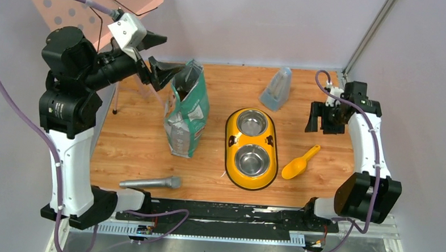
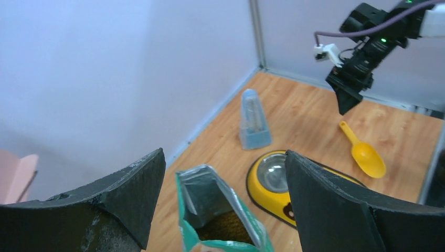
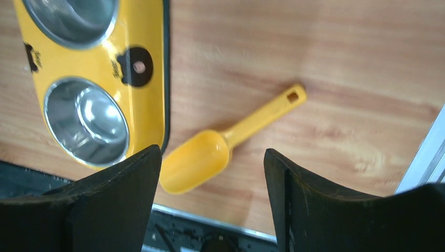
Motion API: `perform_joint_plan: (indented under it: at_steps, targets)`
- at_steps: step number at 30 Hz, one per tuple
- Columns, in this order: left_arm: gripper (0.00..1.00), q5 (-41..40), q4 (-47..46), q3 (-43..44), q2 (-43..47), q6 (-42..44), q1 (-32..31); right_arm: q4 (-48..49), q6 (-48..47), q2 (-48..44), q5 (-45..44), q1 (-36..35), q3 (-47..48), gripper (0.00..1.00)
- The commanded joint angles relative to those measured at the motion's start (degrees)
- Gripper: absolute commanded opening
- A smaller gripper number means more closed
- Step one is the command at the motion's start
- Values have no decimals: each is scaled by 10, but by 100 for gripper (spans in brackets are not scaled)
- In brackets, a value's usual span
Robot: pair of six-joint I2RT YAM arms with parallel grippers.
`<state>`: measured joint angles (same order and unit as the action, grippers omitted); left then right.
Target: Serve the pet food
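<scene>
The green-and-silver bag (image 1: 186,113) stands upright at the table's left-centre with its top open. Brown pet food (image 2: 228,226) shows inside the bag (image 2: 254,223) in the left wrist view. My left gripper (image 1: 170,55) is open and empty, up in the air just left of and above the bag's mouth (image 2: 224,155). The yellow double-bowl feeder (image 1: 230,143) lies to the right of the bag, and both steel bowls are empty. The yellow scoop (image 1: 298,163) lies right of the feeder. My right gripper (image 1: 321,122) hangs open and empty above the scoop (image 3: 197,160).
A blue translucent metronome-shaped object (image 1: 277,88) stands at the back behind the feeder. A grey microphone (image 1: 150,182) lies near the front edge. A pink music stand (image 1: 95,7) is on the table's back left. Walls close the back and the right side.
</scene>
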<state>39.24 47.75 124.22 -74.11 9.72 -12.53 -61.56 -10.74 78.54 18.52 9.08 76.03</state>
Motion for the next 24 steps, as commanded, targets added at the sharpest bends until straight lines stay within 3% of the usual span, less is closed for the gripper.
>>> perform_joint_plan:
  at_steps: [1,5,11,17,24]
  targets:
    - [90,51,66,13,-34,27,-25,-77,-31,39,25,59,9,72]
    - [90,42,81,6,-41,55,-41,-64,73,92,60,142,-14,75]
    - [90,-12,82,24,-53,102,-66,48,157,101,94,222,-118,75]
    - [91,-60,175,191,-146,124,-133,106,210,160,107,218,-153,74]
    - [92,-124,180,173,-150,175,-242,152,217,200,135,218,-167,72]
